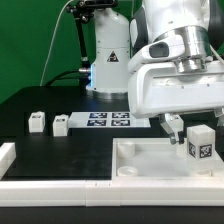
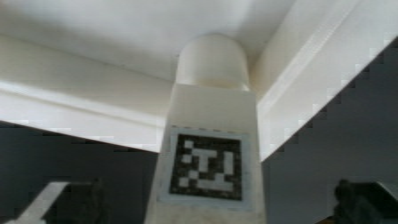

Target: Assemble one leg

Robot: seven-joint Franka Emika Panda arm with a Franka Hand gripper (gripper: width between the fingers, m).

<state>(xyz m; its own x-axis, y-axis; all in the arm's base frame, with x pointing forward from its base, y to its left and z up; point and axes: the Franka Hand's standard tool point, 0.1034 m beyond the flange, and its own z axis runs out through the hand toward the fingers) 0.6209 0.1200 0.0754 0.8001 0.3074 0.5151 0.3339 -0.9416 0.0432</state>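
While the gripper (image 1: 196, 133) hangs low over the white tray-like piece (image 1: 140, 165), most other things on the black table (image 1: 60, 150) lie off toward the exterior view's left of it. Farthest from the gripper on that side stands a loose leg (image 1: 37, 122). A second loose leg (image 1: 60, 125) stands near the first, on the side closer to the gripper. Closer again lies the marker board (image 1: 105, 120), flat on the table, with one end running up to the gripper's white housing as that camera sees it.

Directly under the gripper the tray-like piece spreads out, its raised rim turned toward the camera. One finger (image 1: 173, 125) shows on the exterior view's left of the leg (image 1: 200, 143), with a gap between them; the other finger is hidden. The leg stands upright between the fingers, its tag (image 1: 200, 148) facing the camera and its lower end down at the tray floor. Whether it sits in a socket cannot be told.

From the wrist view the leg (image 2: 210, 120) runs straight out from between the fingers, tag toward the lens, its rounded end lying by the corner where two tray rims meet. The dark fingers (image 2: 45, 205) sit well apart from the leg on either side, so the jaws stand spread and grip nothing, though this picture is blurred.
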